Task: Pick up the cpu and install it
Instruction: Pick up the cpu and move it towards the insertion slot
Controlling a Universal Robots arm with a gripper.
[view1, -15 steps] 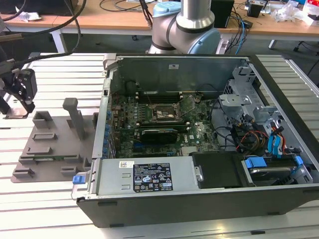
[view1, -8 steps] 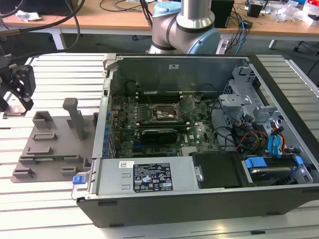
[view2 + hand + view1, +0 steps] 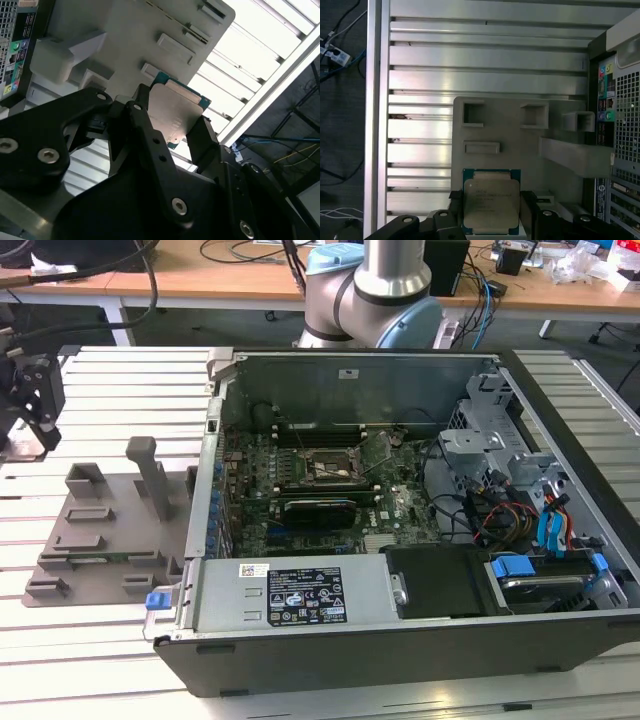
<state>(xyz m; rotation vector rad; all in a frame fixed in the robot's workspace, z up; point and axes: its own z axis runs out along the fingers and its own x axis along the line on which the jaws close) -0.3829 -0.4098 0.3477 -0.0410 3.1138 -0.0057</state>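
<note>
The cpu (image 3: 491,202), a flat square chip with a silver top and a green edge, sits between the two black fingers (image 3: 455,202) of my gripper (image 3: 491,212) in both wrist views, and the gripper (image 3: 172,122) is shut on the cpu (image 3: 175,107). The chip hangs above the grey plastic tray (image 3: 505,132). In the exterior view the gripper (image 3: 38,430) is at the far left, raised over the slatted table beside the tray (image 3: 100,530). The motherboard socket (image 3: 328,470) lies open inside the computer case, far to the exterior view's right of the gripper.
The open computer case (image 3: 400,630) fills the exterior view's middle and right, with a power supply (image 3: 300,595), drive bays and cables (image 3: 500,515) inside. The arm's base (image 3: 370,295) stands behind the case. Upright posts (image 3: 150,465) rise from the tray. The table is ribbed aluminium (image 3: 470,55).
</note>
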